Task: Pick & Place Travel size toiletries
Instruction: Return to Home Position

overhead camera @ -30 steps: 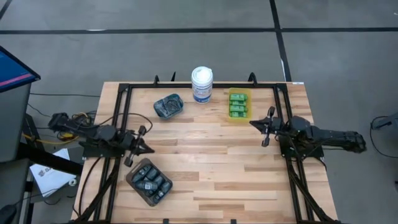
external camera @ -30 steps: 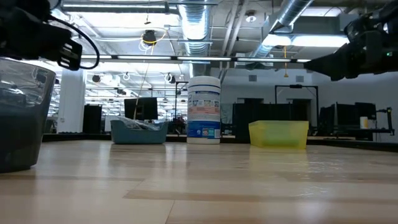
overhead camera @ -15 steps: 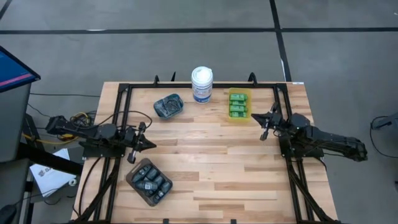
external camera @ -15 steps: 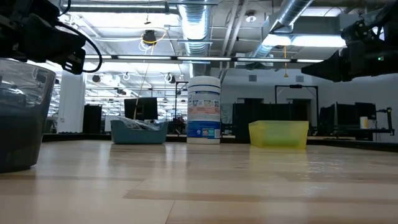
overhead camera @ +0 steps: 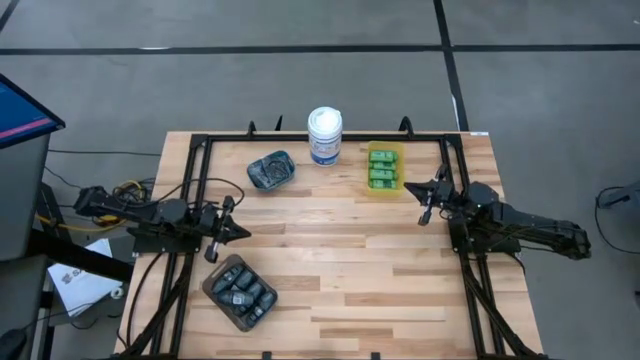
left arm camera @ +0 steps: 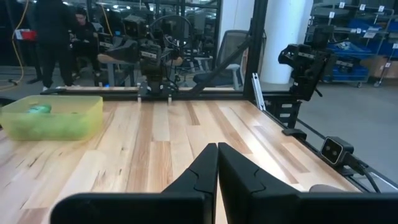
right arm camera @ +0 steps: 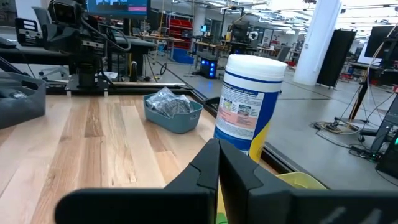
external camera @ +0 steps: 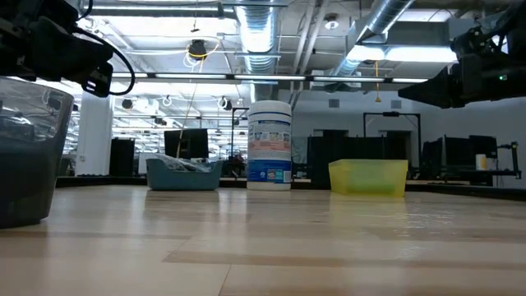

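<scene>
Retracting both arms to their rest poses is the step in hand, and it looks best done by raising each wrist above the bin rims before swinging outward, keeping the fingers shut and the path off the containers.

Nearest the front edge of the table (overhead camera: 340,265), on the left, a dark grey bin (overhead camera: 208,283) sits turned on the diagonal. The dark mini bottles (overhead camera: 242,293) in it lie flat at mixed angles, with no shared long axis.

Just behind that bin hangs the left gripper (overhead camera: 238,236). Its fingers (left arm camera: 199,177) are pressed together on nothing and it aims toward the table's middle. It should draw back without dipping toward the bin below.

Across the table and a little farther back, the right gripper (overhead camera: 415,190) is likewise pressed together and empty, near the front corner of the yellow bin (overhead camera: 383,192). It should pull away from that bin rather than across it.

In the far row, the green mini bottles (overhead camera: 382,167) lie in the yellow bin as a front-to-back stack, each long axis running left to right; which end carries the cap cannot be told. The white canister (overhead camera: 325,135) stands upright beside them. Farther left, the teal bin (overhead camera: 250,175) holds the wrapped pieces (overhead camera: 270,168), whose orientation is unreadable.
</scene>
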You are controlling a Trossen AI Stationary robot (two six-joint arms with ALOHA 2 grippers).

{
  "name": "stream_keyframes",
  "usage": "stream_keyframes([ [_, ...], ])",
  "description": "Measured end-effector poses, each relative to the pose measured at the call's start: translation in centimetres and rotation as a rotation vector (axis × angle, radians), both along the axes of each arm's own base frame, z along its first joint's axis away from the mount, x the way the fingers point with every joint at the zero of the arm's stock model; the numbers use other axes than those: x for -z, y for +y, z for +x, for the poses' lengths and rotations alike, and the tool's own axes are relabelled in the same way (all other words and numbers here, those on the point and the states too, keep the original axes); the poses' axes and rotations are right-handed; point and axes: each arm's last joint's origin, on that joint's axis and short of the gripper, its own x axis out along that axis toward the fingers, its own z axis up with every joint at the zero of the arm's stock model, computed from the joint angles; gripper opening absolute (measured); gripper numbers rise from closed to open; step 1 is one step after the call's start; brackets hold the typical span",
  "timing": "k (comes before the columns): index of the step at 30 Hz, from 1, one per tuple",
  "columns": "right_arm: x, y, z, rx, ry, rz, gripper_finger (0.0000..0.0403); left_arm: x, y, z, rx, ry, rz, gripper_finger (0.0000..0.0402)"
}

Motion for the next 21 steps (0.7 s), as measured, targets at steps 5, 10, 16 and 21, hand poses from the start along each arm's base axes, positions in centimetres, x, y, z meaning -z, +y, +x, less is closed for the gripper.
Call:
stream_keyframes([
  [5,0.0,0.0,0.0,-0.001,0.0,0.0,0.0,-0.7,0.5,-0.4,-0.036,-0.083,-0.016,0.0007],
  [10,0.0,0.0,0.0,-0.001,0.0,0.0,0.0,-1.5,0.9,-0.7,-0.073,-0.173,-0.031,0.0004],
  [16,0.0,0.0,0.0,-0.001,-0.002,-0.001,0.0,-1.6,1.0,-0.7,-0.084,-0.187,-0.033,0.0003],
  [21,0.0,0.0,0.0,-0.001,-0.003,-0.001,0.0,-1.6,1.0,-0.7,-0.084,-0.186,-0.033,0.0003],
])
